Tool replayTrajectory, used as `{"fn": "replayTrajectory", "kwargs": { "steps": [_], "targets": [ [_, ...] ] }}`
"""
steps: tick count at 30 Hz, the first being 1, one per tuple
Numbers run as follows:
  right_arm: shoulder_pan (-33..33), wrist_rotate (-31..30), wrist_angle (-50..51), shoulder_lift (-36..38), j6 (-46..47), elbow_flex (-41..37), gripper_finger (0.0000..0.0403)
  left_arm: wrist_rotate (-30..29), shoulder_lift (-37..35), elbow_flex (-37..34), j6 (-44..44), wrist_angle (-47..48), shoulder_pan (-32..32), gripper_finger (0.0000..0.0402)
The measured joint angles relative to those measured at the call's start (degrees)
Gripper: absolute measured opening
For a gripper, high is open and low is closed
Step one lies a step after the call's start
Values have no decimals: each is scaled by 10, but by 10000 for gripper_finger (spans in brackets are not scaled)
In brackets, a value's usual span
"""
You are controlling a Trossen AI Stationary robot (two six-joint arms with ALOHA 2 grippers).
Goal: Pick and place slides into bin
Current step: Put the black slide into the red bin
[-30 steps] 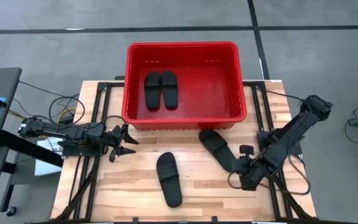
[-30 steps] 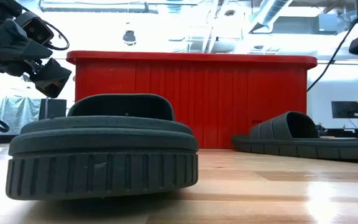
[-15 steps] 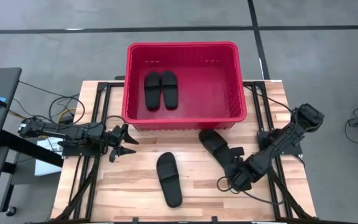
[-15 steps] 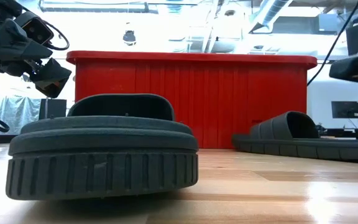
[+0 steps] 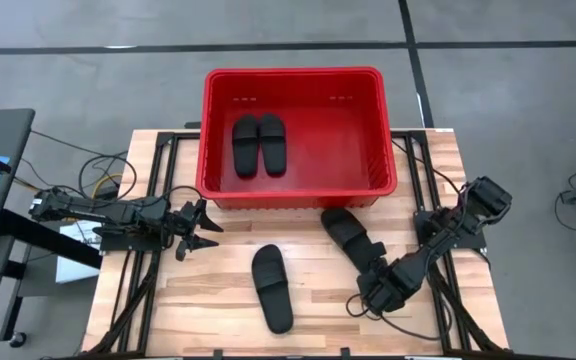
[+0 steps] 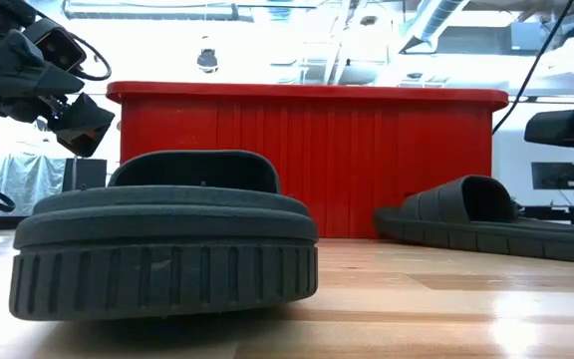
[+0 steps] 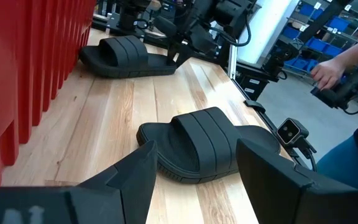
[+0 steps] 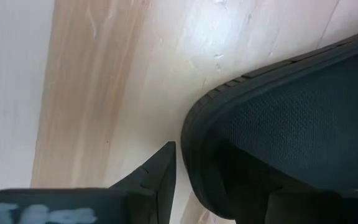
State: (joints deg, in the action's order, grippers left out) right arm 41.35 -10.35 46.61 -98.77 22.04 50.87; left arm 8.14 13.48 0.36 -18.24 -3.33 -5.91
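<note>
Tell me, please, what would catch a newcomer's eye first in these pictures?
Most likely the red bin at the table's far edge, with two black slides side by side inside. Next, the right gripper at the heel of a third slide before the bin; a fourth slide lies mid-table.

1. Setting: an indoor robotics lab or industrial workshop.
2. A wooden desk [image 5: 208, 290] on a black metal frame stands on a grey concrete floor [image 5: 88, 80] marked with dark lines.
3. The low view shows exposed ceiling ducts [image 6: 446, 20] and a monitor [image 6: 554, 176].
4. The left wrist view shows racks of blue storage bins [image 7: 328, 31] and a person's hand [image 7: 324, 73] holding equipment.
</note>
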Motion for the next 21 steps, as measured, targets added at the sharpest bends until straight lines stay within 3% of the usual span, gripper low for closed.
{"fn": "replayTrajectory", "kwargs": {
  "steps": [7,13,21],
  "targets": [
    [-4,-5,-3,-1,8,-2,106,0,0,0,0,0,0,210],
    [-4,0,-2,-1,16,-2,19,0,0,0,0,0,0,210],
    [-6,10,-2,-1,34,-2,17,0,0,0,0,0,0,210]
  ]
}}
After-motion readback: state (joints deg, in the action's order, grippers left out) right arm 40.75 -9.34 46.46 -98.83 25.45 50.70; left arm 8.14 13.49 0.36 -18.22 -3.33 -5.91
